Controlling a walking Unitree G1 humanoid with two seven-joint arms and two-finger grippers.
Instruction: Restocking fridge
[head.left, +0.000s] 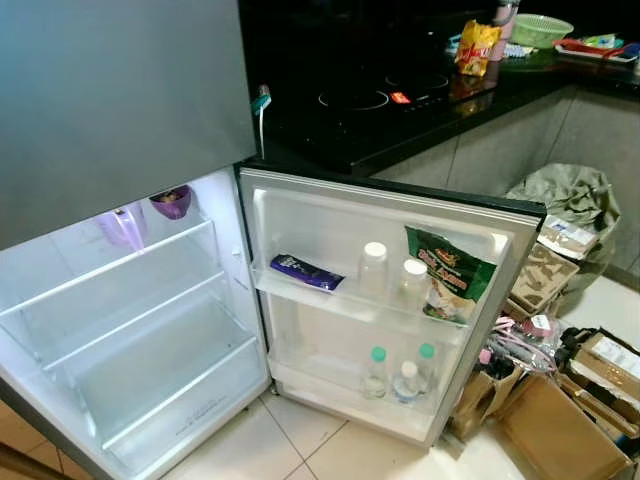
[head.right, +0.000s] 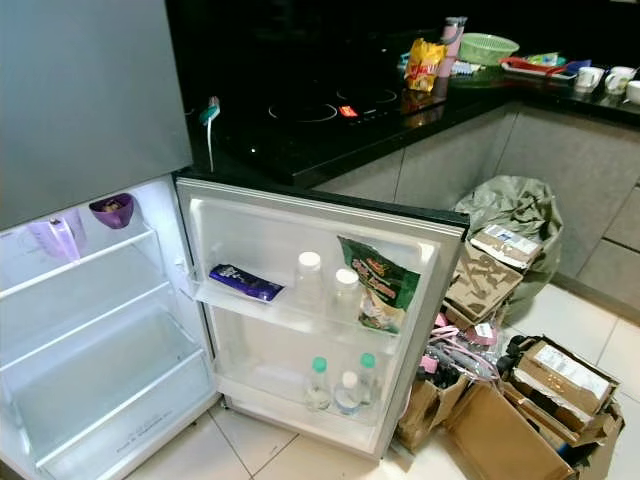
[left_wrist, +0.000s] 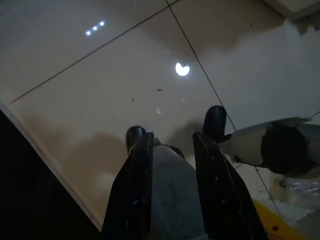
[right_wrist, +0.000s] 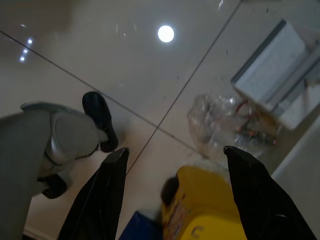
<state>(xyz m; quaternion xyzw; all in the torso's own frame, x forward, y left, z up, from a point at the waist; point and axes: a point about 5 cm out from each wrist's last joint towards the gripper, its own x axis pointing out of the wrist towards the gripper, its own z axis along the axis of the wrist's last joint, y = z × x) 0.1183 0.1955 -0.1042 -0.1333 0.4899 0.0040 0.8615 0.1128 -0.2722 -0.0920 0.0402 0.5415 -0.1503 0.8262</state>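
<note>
Yellow container (right_wrist: 205, 210) below right tool (right_wrist: 175, 160) fingers.

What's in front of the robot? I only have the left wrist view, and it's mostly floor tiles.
Observer: A fridge with its fridge door swung wide open.
Operator: Is anything stocked in the door?
Observer: The upper door shelf holds a purple packet, two white-capped bottles and a green snack bag.
Operator: And the right hand?
Observer: The right hand is open and points down at the floor, with a yellow container beneath it.
</note>
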